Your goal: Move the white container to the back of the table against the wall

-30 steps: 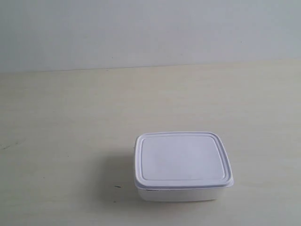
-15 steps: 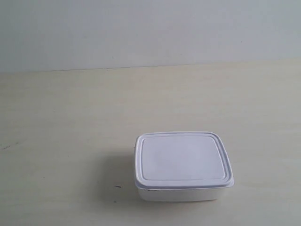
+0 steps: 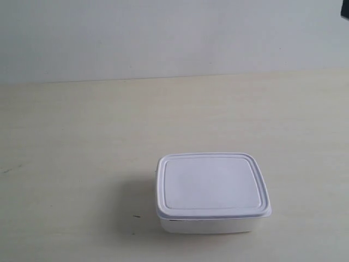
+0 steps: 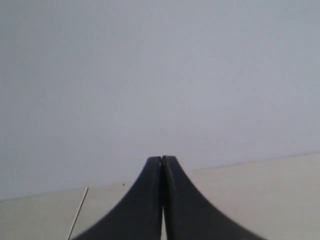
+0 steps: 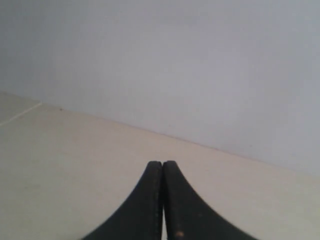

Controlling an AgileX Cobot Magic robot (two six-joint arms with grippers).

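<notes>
The white container [image 3: 211, 191], lid on, sits on the pale beige table [image 3: 82, 142] toward the front, right of centre in the exterior view, well away from the grey-white wall [image 3: 163, 38]. Neither arm touches it. A small dark corner [image 3: 344, 12] shows at the upper right edge of the exterior view; what it belongs to cannot be told. My left gripper [image 4: 162, 159] is shut with nothing between its black fingers, facing the wall [image 4: 160, 75]. My right gripper [image 5: 162, 163] is likewise shut and empty above the table [image 5: 60, 160]. The container is out of both wrist views.
The table meets the wall along a straight line [image 3: 174, 77] at the back. A thin pale line [image 4: 79, 212] crosses the table in the left wrist view. A tiny dark speck [image 3: 136, 216] lies left of the container.
A small dark corner has come into the upper right edge of the exterior view. The container has not moved.
</notes>
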